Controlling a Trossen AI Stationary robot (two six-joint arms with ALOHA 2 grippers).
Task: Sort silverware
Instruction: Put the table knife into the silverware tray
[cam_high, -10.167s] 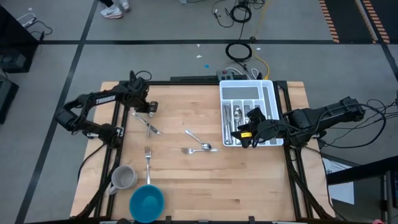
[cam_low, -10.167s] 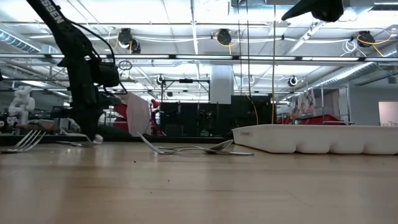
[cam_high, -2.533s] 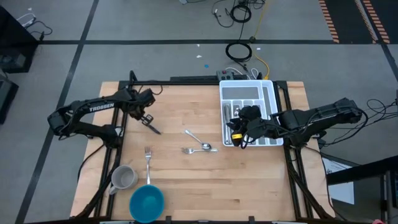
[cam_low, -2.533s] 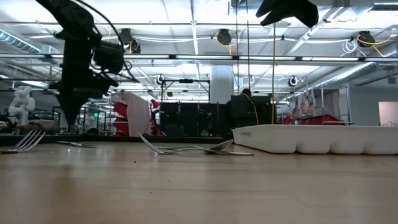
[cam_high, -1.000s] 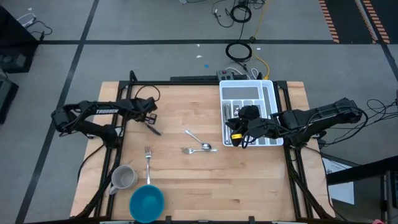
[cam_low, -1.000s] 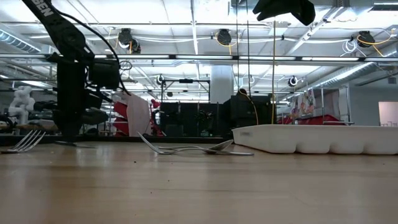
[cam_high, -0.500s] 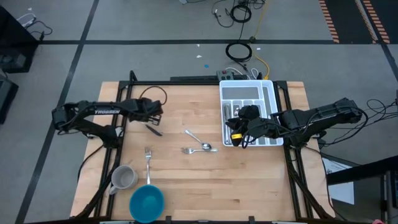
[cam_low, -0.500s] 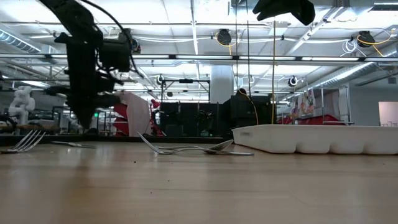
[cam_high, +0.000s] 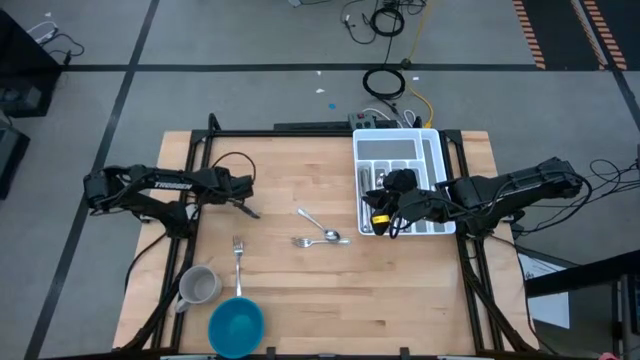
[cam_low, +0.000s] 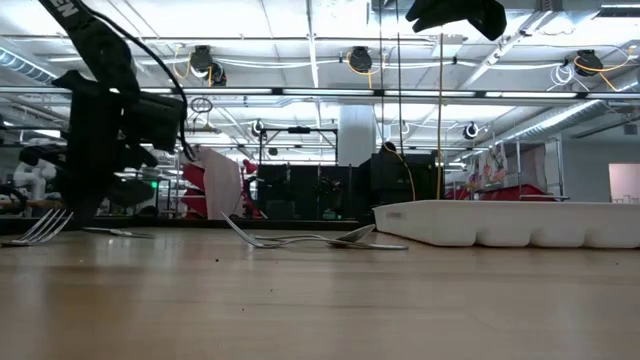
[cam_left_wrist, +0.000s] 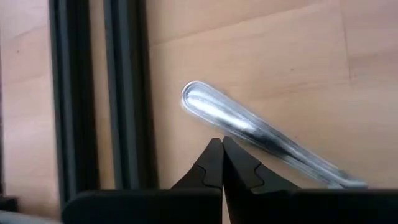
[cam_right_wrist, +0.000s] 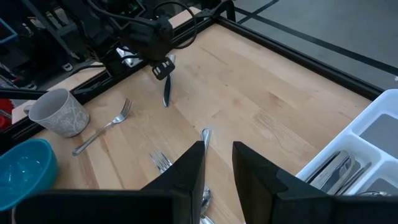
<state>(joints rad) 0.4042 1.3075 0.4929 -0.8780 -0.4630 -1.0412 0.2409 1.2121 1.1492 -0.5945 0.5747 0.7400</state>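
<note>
A knife (cam_high: 247, 208) lies flat on the wooden table at the far left. My left gripper (cam_high: 242, 196) is shut, with its tips (cam_left_wrist: 222, 142) low over the knife's handle (cam_left_wrist: 249, 127). A spoon (cam_high: 312, 220) and a fork (cam_high: 318, 241) lie mid-table, and another fork (cam_high: 238, 252) lies near the mug. More silverware lies in the white tray (cam_high: 398, 133). My right gripper (cam_high: 384, 217) hangs nearly shut over the tray's near left corner, and nothing is between its fingers (cam_right_wrist: 189, 171). My left gripper comes at the knife from above, its shut tips over the handle (cam_left_wrist: 239, 124), a little in from the rounded end. I cannot tell whether they touch it. The knife lies flat on the table.
A grey mug (cam_high: 198, 286) and a blue bowl (cam_high: 236, 325) stand at the near left corner. Black frame rails (cam_left_wrist: 74, 93) run along the table's left edge, close to the knife. Bare wood lies at the near right.
My left gripper, opened and shut again since, has risen and swung a little toward the table's right, then come back down toward the left, low over the knife's handle. The knife lies where it was.
</note>
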